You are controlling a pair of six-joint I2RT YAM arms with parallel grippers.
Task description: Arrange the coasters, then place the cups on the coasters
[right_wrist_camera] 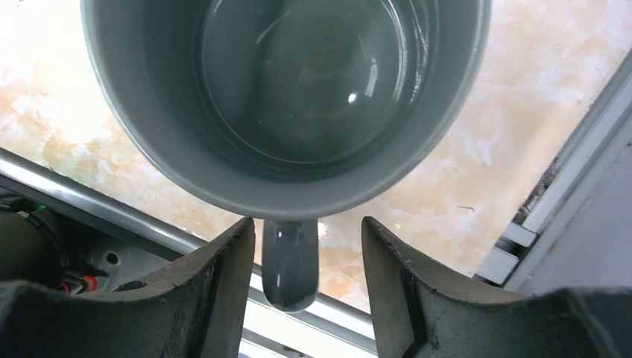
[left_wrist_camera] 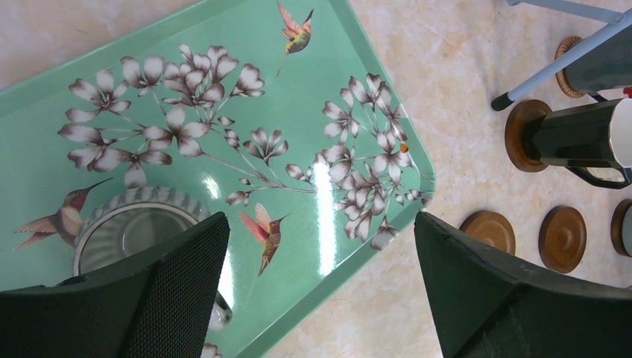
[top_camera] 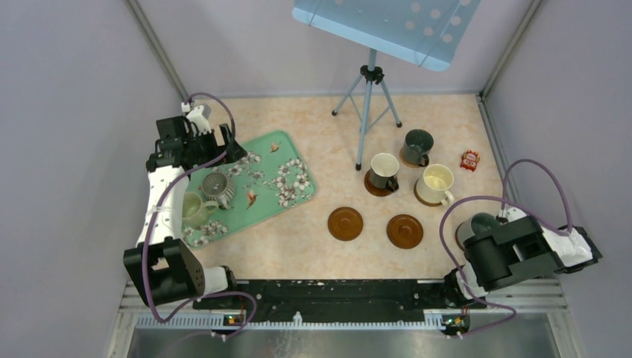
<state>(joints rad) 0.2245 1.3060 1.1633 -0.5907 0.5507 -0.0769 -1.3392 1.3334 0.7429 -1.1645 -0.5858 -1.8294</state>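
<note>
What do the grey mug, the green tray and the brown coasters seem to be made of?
The grey mug: likely glazed ceramic; thick wall, glossy highlights inside.
The green tray: glossy, with printed flowers and birds; plastic or lacquered metal, unclear.
The coasters: probably wood; brown, turned rings, dull sheen.

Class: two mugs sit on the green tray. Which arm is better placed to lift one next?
Left. The left tool, open, hangs over the tray beside the ribbed grey mug. The right tool is across the table, its fingers either side of the handle of the grey-blue mug.
</note>
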